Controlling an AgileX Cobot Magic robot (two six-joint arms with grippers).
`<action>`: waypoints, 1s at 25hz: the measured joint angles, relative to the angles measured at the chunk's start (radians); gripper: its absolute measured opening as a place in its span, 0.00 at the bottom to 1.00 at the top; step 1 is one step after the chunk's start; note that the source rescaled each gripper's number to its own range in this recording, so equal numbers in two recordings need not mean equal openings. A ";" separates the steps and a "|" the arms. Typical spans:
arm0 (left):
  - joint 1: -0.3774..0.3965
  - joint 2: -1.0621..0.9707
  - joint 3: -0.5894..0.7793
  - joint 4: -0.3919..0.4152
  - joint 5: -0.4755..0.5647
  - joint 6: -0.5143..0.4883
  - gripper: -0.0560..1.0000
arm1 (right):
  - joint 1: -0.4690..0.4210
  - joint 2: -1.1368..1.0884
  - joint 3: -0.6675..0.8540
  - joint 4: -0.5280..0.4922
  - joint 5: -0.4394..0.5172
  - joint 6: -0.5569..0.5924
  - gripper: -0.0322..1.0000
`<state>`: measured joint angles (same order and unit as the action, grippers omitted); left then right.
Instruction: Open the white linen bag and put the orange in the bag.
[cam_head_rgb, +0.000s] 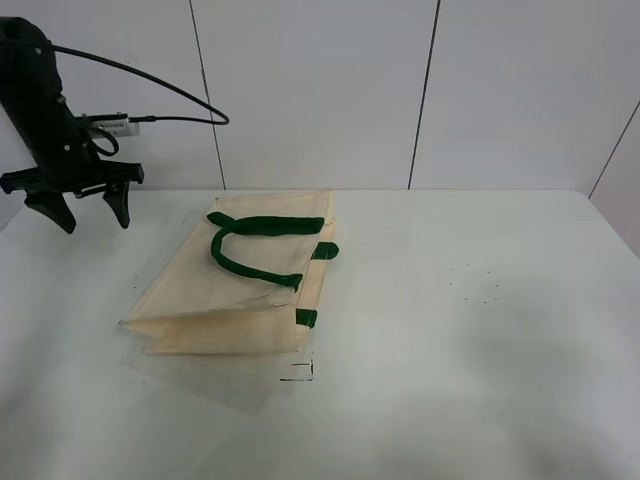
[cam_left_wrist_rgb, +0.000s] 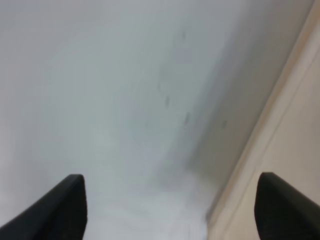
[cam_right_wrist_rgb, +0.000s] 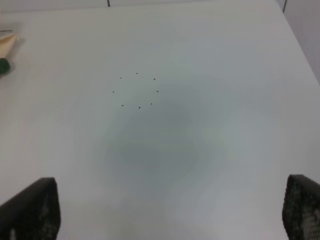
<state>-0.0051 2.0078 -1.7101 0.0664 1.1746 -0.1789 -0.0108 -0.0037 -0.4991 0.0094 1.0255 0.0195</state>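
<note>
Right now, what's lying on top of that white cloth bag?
Only its own dark green handles rest on the white linen bag, which lies flat on the table. No orange shows; the inside is hidden.

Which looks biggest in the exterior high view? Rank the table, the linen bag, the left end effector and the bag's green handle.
1. Table
2. White linen bag
3. Left end effector and green handle: too alike to rank, and the end effector's height makes it unsure.

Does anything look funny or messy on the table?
Nothing is spilled or broken. The white linen bag lies flat and closed on the table, set at a slant. The odd part: no orange shows in any view. The left gripper hangs open beside the bag.
</note>
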 joint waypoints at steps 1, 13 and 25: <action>0.000 -0.035 0.055 0.000 0.000 0.000 0.83 | 0.000 0.000 0.000 0.000 0.000 0.000 0.98; 0.000 -0.578 0.721 0.000 -0.014 0.007 0.83 | 0.000 0.000 0.000 0.000 0.000 0.000 0.98; 0.000 -1.323 1.205 -0.030 -0.126 0.127 0.83 | 0.000 0.000 0.000 0.000 0.000 0.000 0.98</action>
<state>-0.0051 0.6846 -0.5052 0.0360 1.0484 -0.0516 -0.0108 -0.0037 -0.4991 0.0094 1.0255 0.0195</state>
